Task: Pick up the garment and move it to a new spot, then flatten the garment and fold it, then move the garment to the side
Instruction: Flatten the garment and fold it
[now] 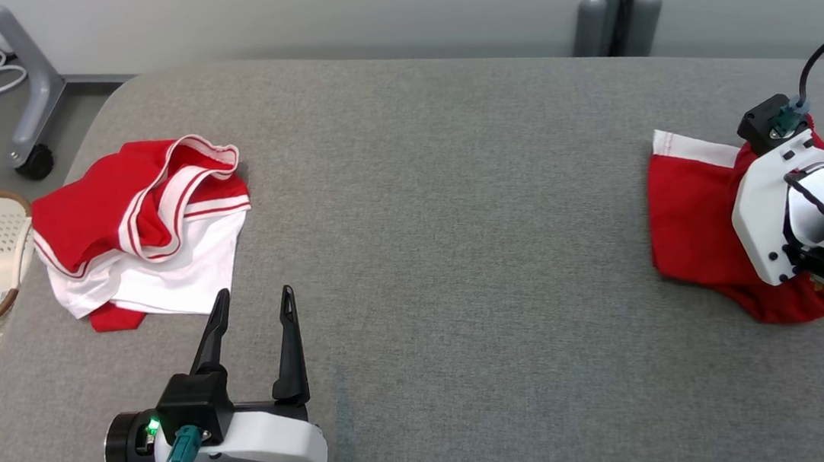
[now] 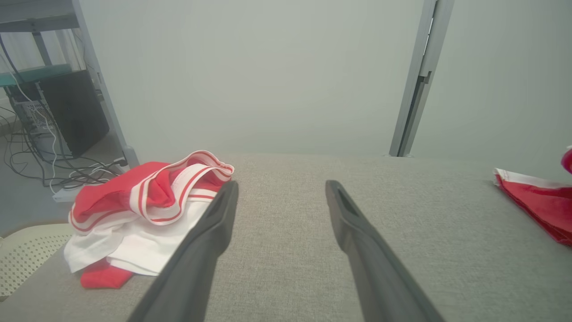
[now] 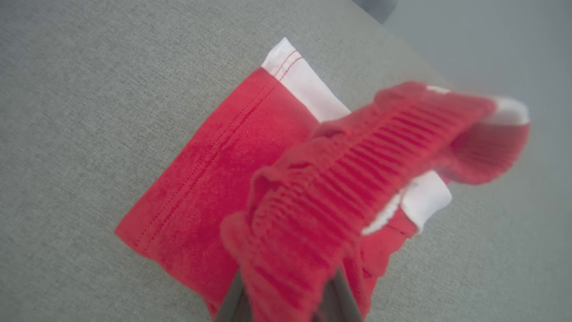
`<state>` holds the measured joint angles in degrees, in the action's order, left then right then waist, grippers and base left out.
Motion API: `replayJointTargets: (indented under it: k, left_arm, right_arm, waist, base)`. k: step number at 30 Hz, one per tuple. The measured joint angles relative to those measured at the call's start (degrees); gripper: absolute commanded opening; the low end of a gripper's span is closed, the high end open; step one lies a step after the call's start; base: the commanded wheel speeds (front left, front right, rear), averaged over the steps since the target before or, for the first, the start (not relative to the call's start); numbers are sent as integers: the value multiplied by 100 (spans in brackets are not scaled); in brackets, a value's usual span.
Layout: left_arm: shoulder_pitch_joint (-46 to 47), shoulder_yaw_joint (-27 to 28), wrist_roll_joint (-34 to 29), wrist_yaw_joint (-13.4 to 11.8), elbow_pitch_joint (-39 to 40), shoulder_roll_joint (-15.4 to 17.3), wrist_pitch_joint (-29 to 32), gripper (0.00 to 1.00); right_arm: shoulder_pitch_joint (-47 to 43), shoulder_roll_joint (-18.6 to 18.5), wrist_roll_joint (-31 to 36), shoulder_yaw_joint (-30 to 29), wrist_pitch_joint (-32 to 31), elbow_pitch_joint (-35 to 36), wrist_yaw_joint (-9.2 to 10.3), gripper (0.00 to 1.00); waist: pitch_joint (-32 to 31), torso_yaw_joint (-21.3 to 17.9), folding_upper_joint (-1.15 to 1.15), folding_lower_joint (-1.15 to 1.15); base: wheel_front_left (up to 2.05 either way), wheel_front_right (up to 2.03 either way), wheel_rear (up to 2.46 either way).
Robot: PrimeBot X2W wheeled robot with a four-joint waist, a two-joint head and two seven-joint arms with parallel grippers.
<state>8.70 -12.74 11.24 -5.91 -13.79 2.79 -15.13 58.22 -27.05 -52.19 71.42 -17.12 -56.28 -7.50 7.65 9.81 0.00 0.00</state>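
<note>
The right gripper point(image 3: 286, 295) pinches the ribbed waistband point(image 3: 339, 179) of the folded red fabric garment point(image 1: 695, 224) at the grey upholstered surface's point(image 1: 461, 256) right end, while the left gripper's point(image 1: 254, 297) fingers stand spread apart.

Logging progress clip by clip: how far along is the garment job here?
Seemingly partway: the red shorts lie partly flat at the right end of the grey cushion, apart from the red-and-white clothes pile. In hand: the right hand is shut on their raised ribbed waistband; the left hand hovers open. Left, as far as I can tell: finishing the fold and moving them aside.
</note>
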Motion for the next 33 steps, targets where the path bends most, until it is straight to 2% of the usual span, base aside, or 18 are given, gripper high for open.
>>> replayJointTargets:
  k: [8,24,25,26,27,33]
  left_arm:
    - [30,-38,8,0,-16,2,0,100]
    - [176,-153,12,5,-9,1,0,100]
    - [191,-158,19,5,-9,1,0,100]
    - [207,-165,26,5,-9,1,0,100]
    - [219,-170,32,4,-9,1,0,100]
    - [226,-187,45,-20,-73,0,0,100]
  right_arm:
    - [-6,294,-280,-82,-16,-242,0,0]
    - [85,555,-361,-49,255,-893,0,0]
    - [100,569,-372,-58,321,-937,0,11]
    - [118,583,-378,-65,388,-969,0,49]
    - [136,601,-378,-69,456,-1001,0,99]
    - [240,761,-374,-93,822,-1166,0,100]
  waist:
    - [151,257,0,0]
    - [470,506,0,0]
    - [486,512,0,0]
    - [499,516,0,0]
    - [508,516,0,0]
    - [426,473,0,0]
  base:
    - [0,0,0]
    - [0,0,0]
    - [0,0,0]
    - [0,0,0]
    - [0,0,0]
    - [0,0,0]
